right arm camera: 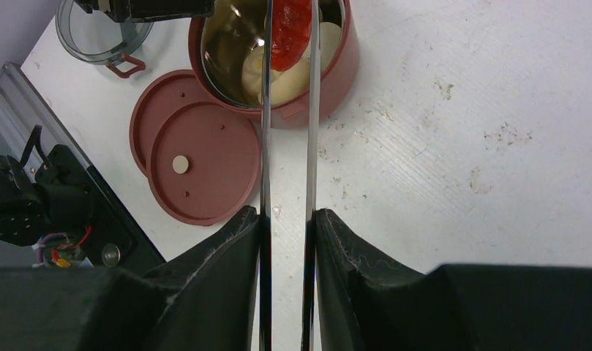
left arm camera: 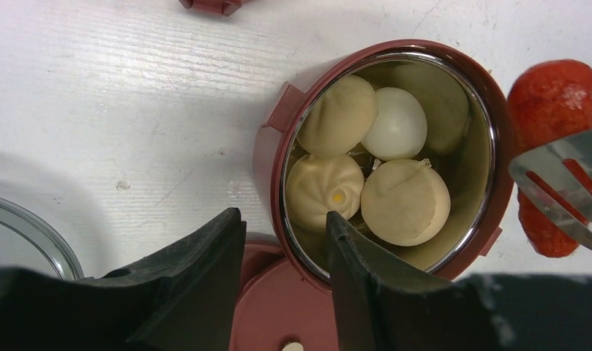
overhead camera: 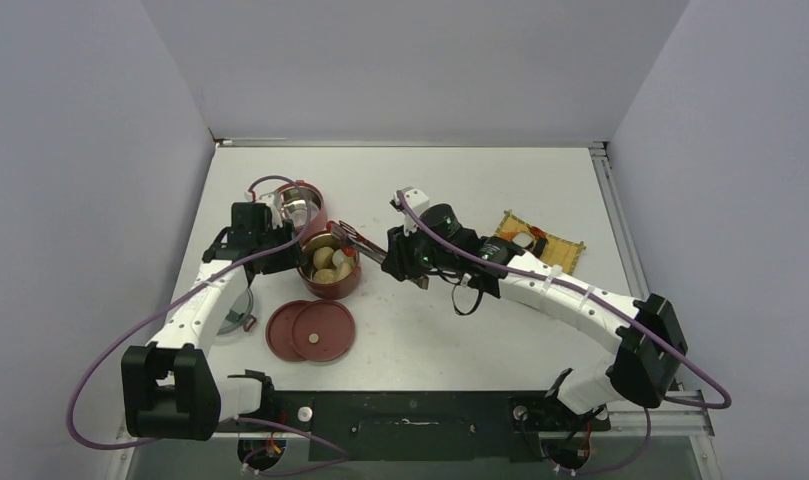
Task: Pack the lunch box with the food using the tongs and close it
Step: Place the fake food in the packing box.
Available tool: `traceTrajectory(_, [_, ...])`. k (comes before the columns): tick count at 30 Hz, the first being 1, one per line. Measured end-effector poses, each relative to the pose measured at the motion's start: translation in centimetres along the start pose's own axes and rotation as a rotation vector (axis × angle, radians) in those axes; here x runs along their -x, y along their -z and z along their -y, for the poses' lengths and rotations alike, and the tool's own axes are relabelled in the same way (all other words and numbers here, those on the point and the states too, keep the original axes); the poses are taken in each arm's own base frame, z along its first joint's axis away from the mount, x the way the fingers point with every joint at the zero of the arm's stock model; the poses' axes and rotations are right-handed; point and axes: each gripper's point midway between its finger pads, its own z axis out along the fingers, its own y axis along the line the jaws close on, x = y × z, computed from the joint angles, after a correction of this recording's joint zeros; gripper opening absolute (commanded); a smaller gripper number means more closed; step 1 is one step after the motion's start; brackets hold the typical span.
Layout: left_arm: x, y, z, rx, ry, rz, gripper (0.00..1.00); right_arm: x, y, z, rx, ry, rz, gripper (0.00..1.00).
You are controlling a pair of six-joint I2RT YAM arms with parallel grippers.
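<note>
From above, my right gripper (overhead camera: 385, 252) is clamped on the tongs (overhead camera: 358, 238), whose tips reach the far right rim of the lunch box bowl (overhead camera: 332, 288). My left gripper (overhead camera: 292, 256) sits at that bowl's left side. The second bowl (overhead camera: 302, 205) stands just beyond, both lids (overhead camera: 312, 330) lie nearer me, and some food (overhead camera: 520, 238) sits on the yellow mat (overhead camera: 560, 255) at the right. My left wrist view shows my jaws apart, straddling the bowl's near rim, with four pale balls (left arm camera: 402, 201) inside and a red sausage piece (left arm camera: 552, 99) in the tong tips beside the right rim. My right wrist view shows my fingers squeezing the tong arms together. Packing is partway, I judge: the sausage, the mat's pieces and the closing remain.
</note>
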Motion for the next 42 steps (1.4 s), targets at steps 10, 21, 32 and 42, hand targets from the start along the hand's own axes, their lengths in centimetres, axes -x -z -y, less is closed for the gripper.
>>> traceTrajectory(10, [-0.4,-0.4,0.0,0.001,-0.001,-0.019,0.33,-0.9,-2.0,-0.7,-0.012,0.093,-0.053,0.05])
traceTrajectory(21, [-0.8,-0.9,0.3,-0.004,-0.010,-0.046,0.23,-2.2,-3.5,-0.3,-0.086,0.170,-0.106,0.05])
traceTrajectory(32, [-1.0,-1.2,0.5,-0.006,-0.022,-0.056,0.09,-2.4,-4.5,-0.4,-0.154,0.239,-0.124,0.05])
traceTrajectory(42, [-0.9,-1.2,0.6,-0.002,-0.028,-0.053,0.03,-2.8,-3.9,0.2,-0.202,0.260,-0.151,0.05])
